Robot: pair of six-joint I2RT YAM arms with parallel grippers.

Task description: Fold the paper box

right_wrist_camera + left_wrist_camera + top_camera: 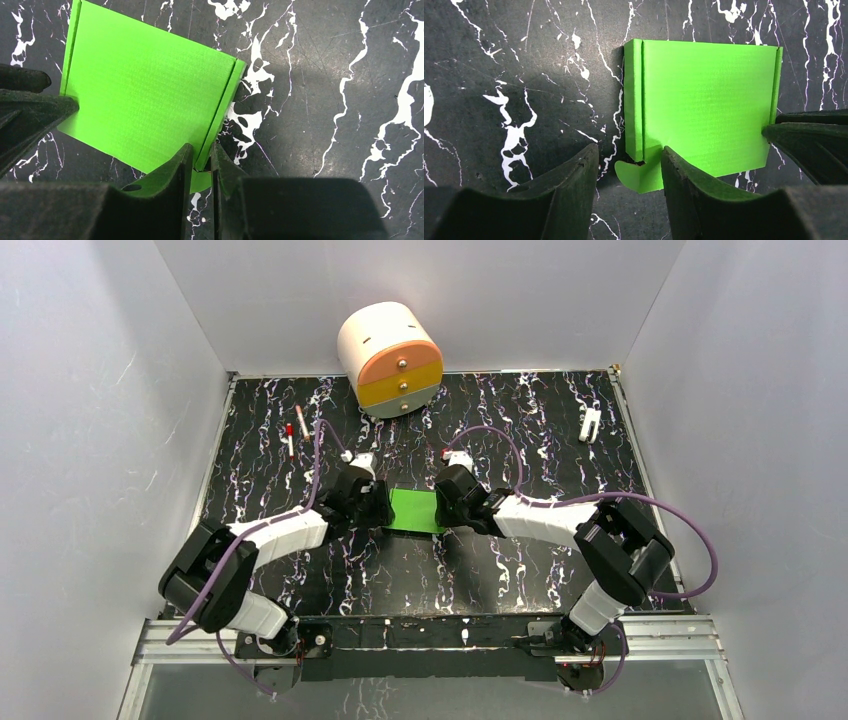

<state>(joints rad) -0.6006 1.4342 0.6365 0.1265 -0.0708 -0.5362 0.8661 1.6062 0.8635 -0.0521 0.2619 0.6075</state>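
The paper box (pixel 413 510) is bright green card and lies flat on the black marbled table between both grippers. In the left wrist view the paper box (pixel 704 105) shows its raised left side wall and a rounded tab at the near corner. My left gripper (pixel 630 150) stands open astride that wall and tab, with clear room on the outer side. In the right wrist view my right gripper (pixel 201 147) is shut on the right side wall of the paper box (pixel 145 95). The left gripper's fingers (pixel 30 110) show at that view's left edge.
A cream cylinder with orange and yellow drawers (pixel 390 358) stands at the back centre. Two red-and-white pens (pixel 295 432) lie at the back left, and a small white clip (pixel 590 424) at the back right. Grey walls close in three sides.
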